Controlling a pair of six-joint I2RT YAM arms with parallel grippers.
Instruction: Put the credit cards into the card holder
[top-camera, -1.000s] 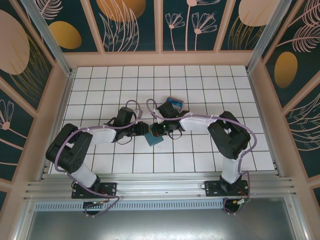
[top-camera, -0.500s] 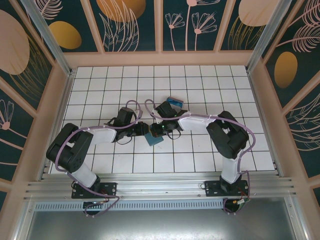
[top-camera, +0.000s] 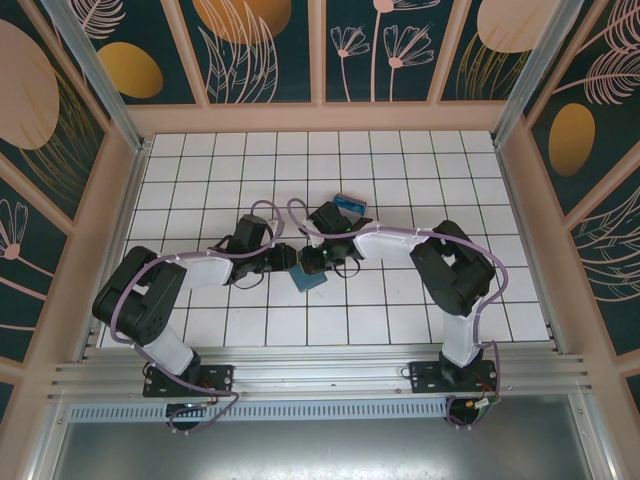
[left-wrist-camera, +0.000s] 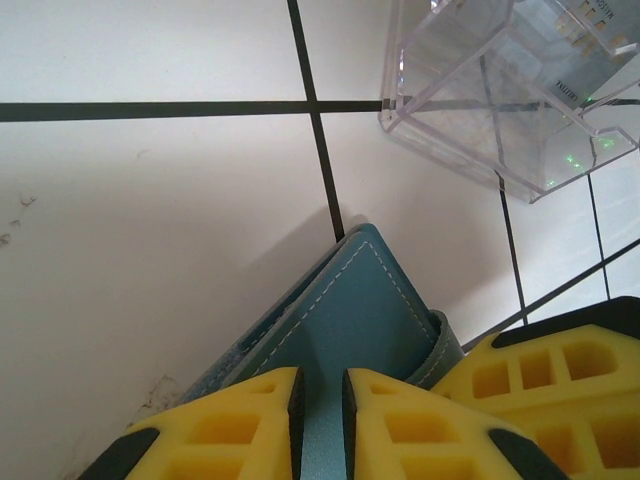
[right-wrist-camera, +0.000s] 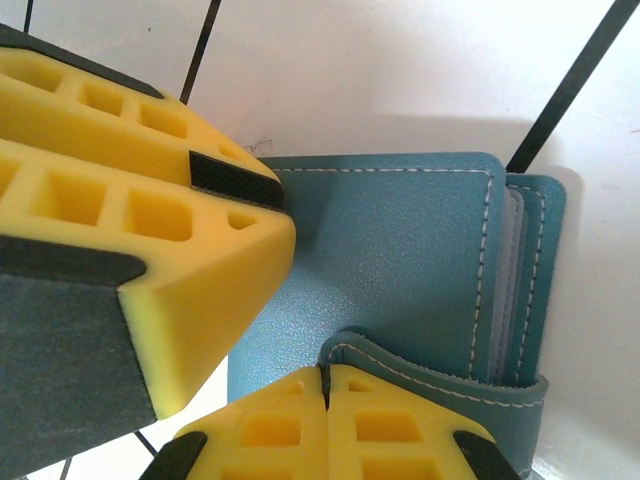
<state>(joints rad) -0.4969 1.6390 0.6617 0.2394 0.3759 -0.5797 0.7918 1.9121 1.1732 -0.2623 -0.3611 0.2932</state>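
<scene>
The holder, mid-table, is held by its edge in the narrow left claw; its flap is touched by the shut right claw, lying straight ahead of those tips

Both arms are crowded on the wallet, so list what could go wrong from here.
The left tool pinches the wallet by one edge only, so it may slip out. The right tool, shut, sits close beside the left tool at the wallet; they could bump. The clear tray lies close by; a dragged wallet might knock it.
</scene>
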